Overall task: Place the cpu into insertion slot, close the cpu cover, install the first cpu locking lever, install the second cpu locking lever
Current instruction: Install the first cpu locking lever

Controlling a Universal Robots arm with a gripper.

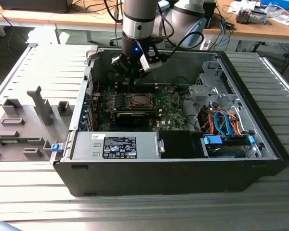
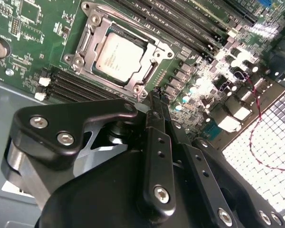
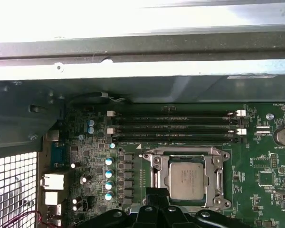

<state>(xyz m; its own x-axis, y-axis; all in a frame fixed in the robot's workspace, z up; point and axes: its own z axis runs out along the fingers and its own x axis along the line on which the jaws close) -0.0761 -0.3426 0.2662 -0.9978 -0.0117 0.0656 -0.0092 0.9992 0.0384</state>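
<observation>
The hand (image 1: 133, 67) hangs inside the case (image 1: 183, 168), fingers pressed together and holding nothing. Just below its tips the cpu (image 2: 119, 52) already sits in the slot (image 2: 118, 51), cover (image 3: 187, 178) down. I think it should descend slowly, straight beside the cover's edge.

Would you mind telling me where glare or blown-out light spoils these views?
In the first wrist view, the pale metal case edge is washed out white; in the second wrist view, the perforated case wall glares brightly; in the exterior view, the silver-topped cpu sits in shade under the black gripper.
</observation>
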